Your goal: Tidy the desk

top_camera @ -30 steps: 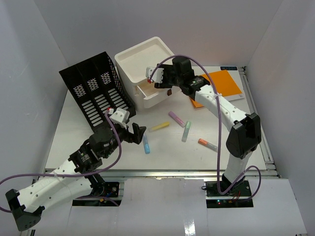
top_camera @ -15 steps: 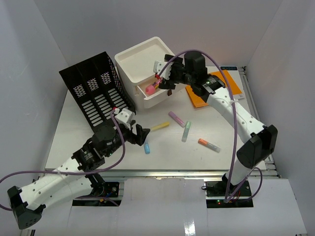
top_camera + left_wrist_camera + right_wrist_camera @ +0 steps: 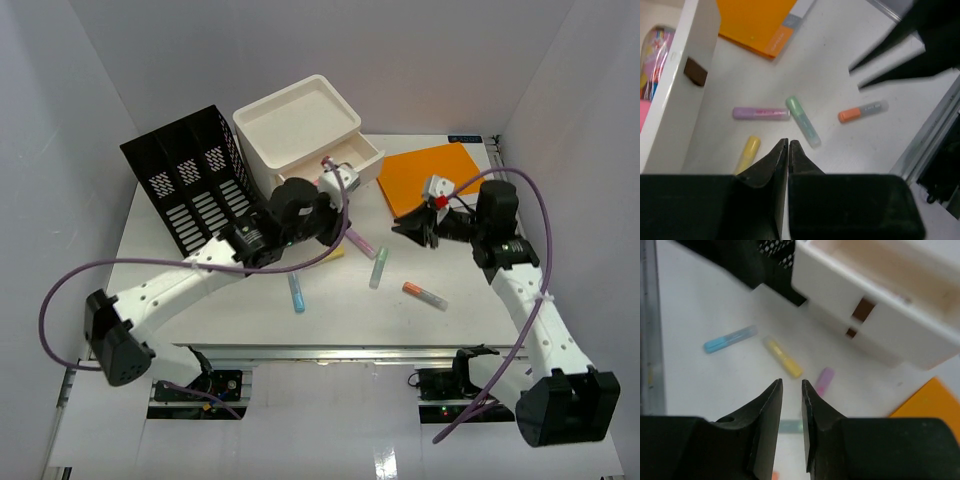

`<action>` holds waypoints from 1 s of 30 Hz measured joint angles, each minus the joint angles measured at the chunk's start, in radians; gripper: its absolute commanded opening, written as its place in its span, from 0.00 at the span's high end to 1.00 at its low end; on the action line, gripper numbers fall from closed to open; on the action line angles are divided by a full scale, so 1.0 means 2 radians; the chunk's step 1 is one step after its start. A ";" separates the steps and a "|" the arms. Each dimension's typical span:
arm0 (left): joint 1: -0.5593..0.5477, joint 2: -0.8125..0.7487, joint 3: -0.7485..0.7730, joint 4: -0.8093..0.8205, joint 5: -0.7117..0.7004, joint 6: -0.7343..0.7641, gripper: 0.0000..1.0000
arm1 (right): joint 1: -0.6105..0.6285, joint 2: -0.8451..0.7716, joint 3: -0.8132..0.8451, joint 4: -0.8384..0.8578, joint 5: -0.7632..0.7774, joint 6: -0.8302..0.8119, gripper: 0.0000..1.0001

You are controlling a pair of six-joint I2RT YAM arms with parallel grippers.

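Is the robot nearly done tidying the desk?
Not yet. Done: a pink item sits in the open drawer. In hand: nothing. The left gripper is shut and empty, and the right gripper is slightly open and empty. Left: five markers lie loose on the desk: purple, green, orange, blue and yellow.

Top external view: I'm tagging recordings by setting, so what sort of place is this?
Probably a lab test cell staged as an office desk: plain white walls box in the desk, the left arm and right arm are mounted at its front rail, and highlighters lie scattered near a black file organizer.
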 measured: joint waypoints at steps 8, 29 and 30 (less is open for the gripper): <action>0.005 0.183 0.153 -0.074 -0.006 0.077 0.79 | -0.115 -0.075 -0.131 0.116 -0.087 0.080 0.72; 0.090 0.345 0.342 -0.137 -0.102 0.123 0.03 | -0.128 -0.080 -0.132 0.166 -0.115 0.116 0.70; 0.095 0.345 0.342 -0.136 -0.105 0.123 0.03 | -0.129 -0.080 -0.132 0.166 -0.115 0.116 0.70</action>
